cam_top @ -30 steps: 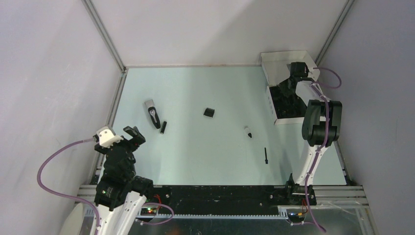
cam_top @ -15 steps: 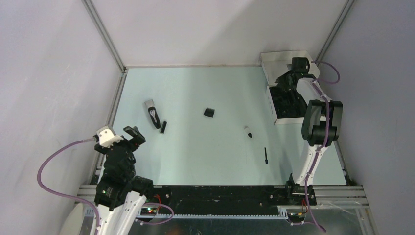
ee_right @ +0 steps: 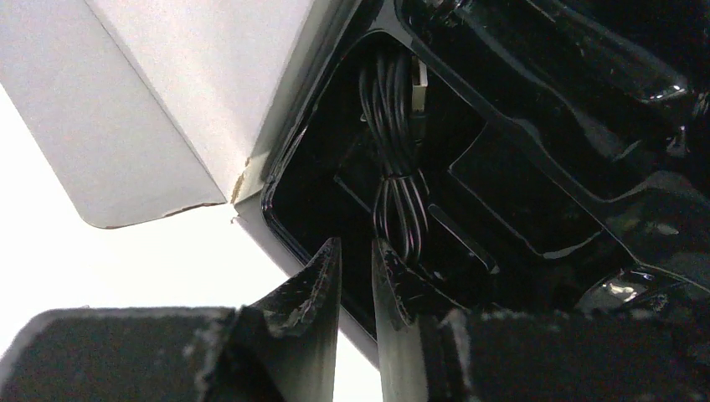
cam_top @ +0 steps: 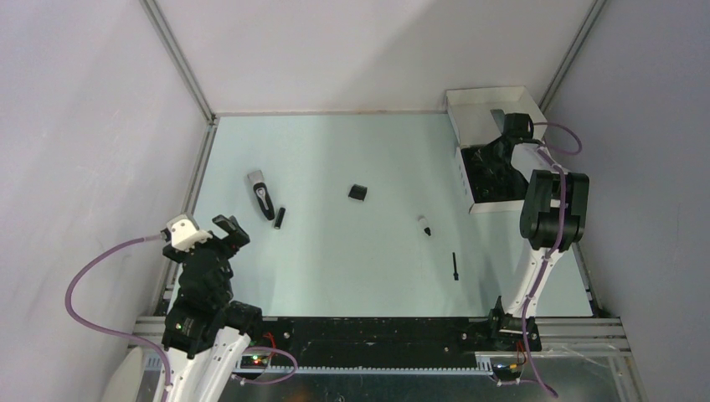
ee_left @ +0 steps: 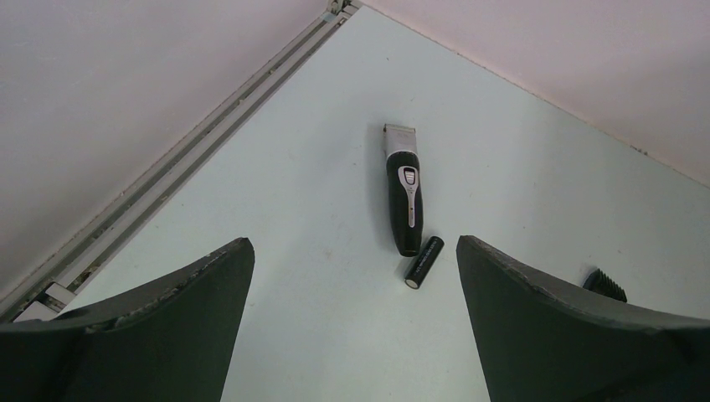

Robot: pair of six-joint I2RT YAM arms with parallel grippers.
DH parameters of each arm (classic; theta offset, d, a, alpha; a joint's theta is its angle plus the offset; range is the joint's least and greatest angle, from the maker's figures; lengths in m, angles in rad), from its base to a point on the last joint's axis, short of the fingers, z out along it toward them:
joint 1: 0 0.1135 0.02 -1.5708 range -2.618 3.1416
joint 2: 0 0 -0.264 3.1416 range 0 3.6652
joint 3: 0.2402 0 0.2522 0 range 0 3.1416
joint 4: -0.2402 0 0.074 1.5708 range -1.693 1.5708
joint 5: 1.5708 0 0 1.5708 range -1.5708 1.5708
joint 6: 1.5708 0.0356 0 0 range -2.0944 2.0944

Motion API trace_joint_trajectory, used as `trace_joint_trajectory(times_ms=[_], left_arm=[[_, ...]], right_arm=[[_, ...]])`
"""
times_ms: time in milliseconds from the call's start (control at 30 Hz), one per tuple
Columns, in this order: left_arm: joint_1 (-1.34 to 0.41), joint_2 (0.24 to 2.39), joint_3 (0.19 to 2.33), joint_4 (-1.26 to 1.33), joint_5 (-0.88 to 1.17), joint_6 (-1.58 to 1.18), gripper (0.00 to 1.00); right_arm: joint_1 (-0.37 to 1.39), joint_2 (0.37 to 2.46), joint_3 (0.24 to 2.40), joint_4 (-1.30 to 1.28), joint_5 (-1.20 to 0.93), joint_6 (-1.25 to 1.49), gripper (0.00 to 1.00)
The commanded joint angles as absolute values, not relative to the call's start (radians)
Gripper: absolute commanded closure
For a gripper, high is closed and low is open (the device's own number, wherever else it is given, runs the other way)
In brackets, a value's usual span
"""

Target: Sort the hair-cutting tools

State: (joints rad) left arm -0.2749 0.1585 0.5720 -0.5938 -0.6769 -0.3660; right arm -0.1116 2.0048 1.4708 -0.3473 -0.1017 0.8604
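The left gripper (ee_left: 353, 251) holds its two dark fingers (ee_left: 176, 310) spread wide, with nothing between them. Straight ahead of the gap lies the silver-grey and black handheld hair clipper (ee_left: 404, 197) on the pale table (ee_left: 276, 209), blade end pointing away from the fingers. A short black cylinder (ee_left: 424, 262) lies just beside the clipper's near end, towards the right finger. A small black ribbed piece (ee_left: 604, 283) peeks out past that finger's outer edge.

The right gripper (ee_right: 356, 247) has its fingers (ee_right: 314, 289) drawn to a narrow slit and grips nothing. Just beyond the fingertips, a bundle of coiled black cable (ee_right: 395, 151) lies in a compartment of the glossy black plastic tray (ee_right: 519, 184). The flap of the white cardboard box (ee_right: 167, 109) stands to the fingers' left.

From above, a thin black stick brush (cam_top: 455, 265) and a small black-tipped white bottle (cam_top: 425, 225) lie well apart from both grippers.
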Motion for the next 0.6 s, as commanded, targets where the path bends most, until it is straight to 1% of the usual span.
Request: trace_joint_trajectory(times_ms=[0,200,367,567], left_arm=[[-0.280,0.176,0.583,-0.575,-0.672,-0.359,0.02],[-0.279,0.179,0.582,-0.575,-0.673,-0.359,0.02],[-0.279,0.180,0.586,-0.579,-0.675,-0.359,0.02],[-0.279,0.176,0.586,-0.582,-0.678,-0.359,0.02]], right_arm=[[-0.109,1.948,1.487,-0.345,-0.126,0.805,0.75],[-0.111,1.931,1.555,-0.402,-0.085,0.740,0.73],[-0.118,1.930,1.571,-0.402,-0.041,0.721,0.72],[-0.136,1.993,1.653,-0.384,-0.024,0.714,0.73]])
